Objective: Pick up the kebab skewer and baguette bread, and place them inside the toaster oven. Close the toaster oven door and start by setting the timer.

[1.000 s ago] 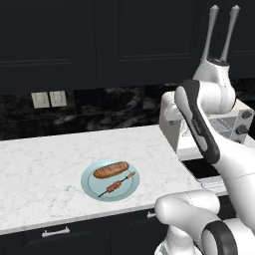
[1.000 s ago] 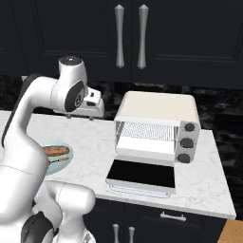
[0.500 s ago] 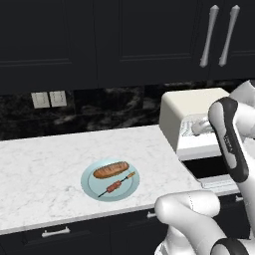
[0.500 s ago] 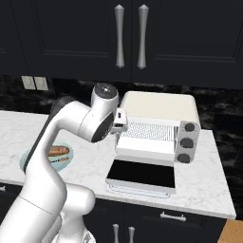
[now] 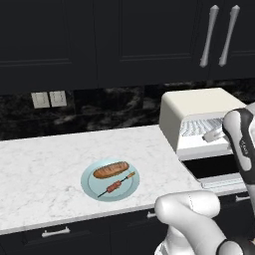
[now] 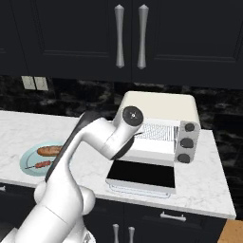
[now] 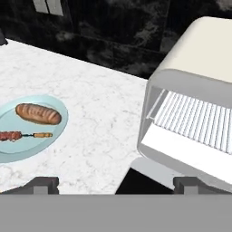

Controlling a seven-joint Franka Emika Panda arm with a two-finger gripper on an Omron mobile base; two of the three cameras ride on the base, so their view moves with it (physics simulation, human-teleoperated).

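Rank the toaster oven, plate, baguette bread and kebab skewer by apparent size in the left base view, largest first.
1. toaster oven
2. plate
3. baguette bread
4. kebab skewer: about as long as the baguette, but far slimmer.

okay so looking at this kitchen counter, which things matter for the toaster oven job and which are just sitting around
Job:
- kebab skewer
- baguette bread
- toaster oven
- toaster oven door, folded down open

Just there:
- plate under the food
- wall outlets
- cabinet handles

You see surface (image 5: 45,164): white veined marble, smooth | toaster oven (image 5: 196,107): matt cream shell, wire metal rack | toaster oven door (image 6: 142,174): glossy dark glass | plate (image 5: 90,185): glazed pale blue
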